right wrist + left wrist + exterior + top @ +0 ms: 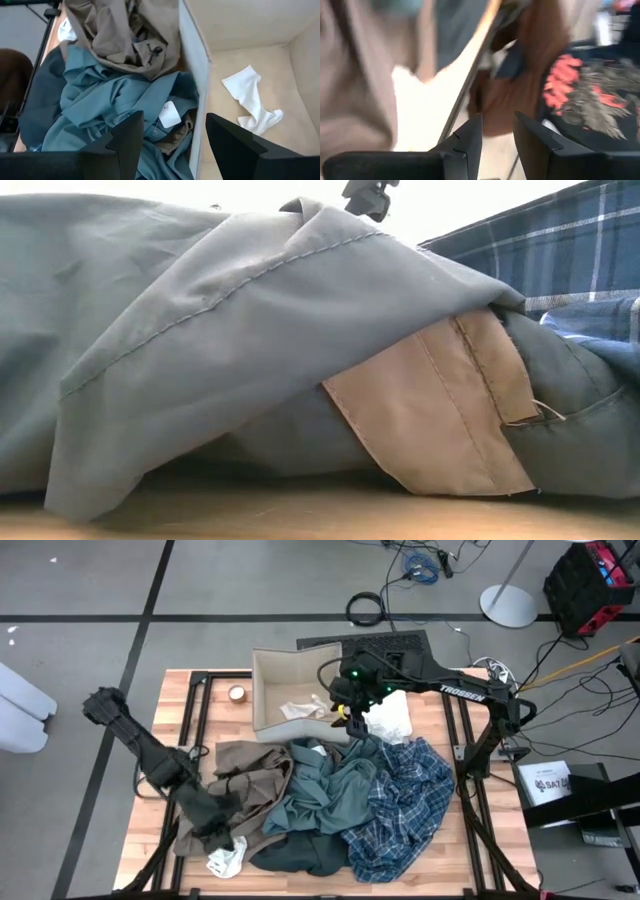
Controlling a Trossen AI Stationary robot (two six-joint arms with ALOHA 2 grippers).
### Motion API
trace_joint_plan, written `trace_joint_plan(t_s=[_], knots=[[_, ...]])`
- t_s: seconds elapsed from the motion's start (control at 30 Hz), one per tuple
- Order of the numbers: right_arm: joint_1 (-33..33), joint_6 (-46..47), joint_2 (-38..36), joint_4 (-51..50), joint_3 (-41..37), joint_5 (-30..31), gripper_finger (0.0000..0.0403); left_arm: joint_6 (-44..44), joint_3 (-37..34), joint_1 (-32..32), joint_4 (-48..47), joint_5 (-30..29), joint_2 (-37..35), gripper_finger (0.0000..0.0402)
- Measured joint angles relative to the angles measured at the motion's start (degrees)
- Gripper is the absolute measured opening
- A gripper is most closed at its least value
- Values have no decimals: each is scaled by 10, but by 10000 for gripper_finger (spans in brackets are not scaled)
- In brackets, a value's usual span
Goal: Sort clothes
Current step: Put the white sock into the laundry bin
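The clothes lie heaped mid-table: a tan-brown garment (245, 780), a teal-grey shirt (330, 790), a blue plaid shirt (400, 805) and a dark slate piece (310, 855). One cream-white piece (225, 862) lies at the near left. Another (392, 720) lies beside the beige box (270, 675), and a third (250, 100) rests on the box floor. My left gripper (222, 835) hovers open over the tan garment's near end, nothing between its fingers (497, 145). My right gripper (345, 720) hangs open above the box's near wall (175, 145).
A roll of tape (237, 693) sits left of the box. A dark flat device (380, 645) lies behind the box. Bare wood shows along the table's left edge (160, 740). In the left wrist view, dark cloth with a red print (585, 90) shows beyond the table, blurred.
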Motion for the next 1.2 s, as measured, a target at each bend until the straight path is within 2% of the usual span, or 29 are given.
trace_joint_plan(t_s=[0.2, 0.3, 0.5, 0.8, 0.97, 1.2], knots=[[5, -16, 0, -7, 0, 0, 203, -126, 0, -61, 9, 5, 39, 116], [4, -22, 0, -12, 0, 0, 203, -160, 0, -87, 9, 3, 53, 116], [4, -32, 0, -12, 0, 0, 203, -110, 0, -104, 6, -23, 87, 116], [4, -35, 0, -12, 0, 0, 203, -98, 0, -105, 4, -29, 119, 116], [4, -39, 0, -11, 0, 0, 203, -88, 0, -105, -94, -30, 138, 116], [4, -51, 0, -11, 0, 0, 203, -107, 0, -103, -115, -15, 151, 155]])
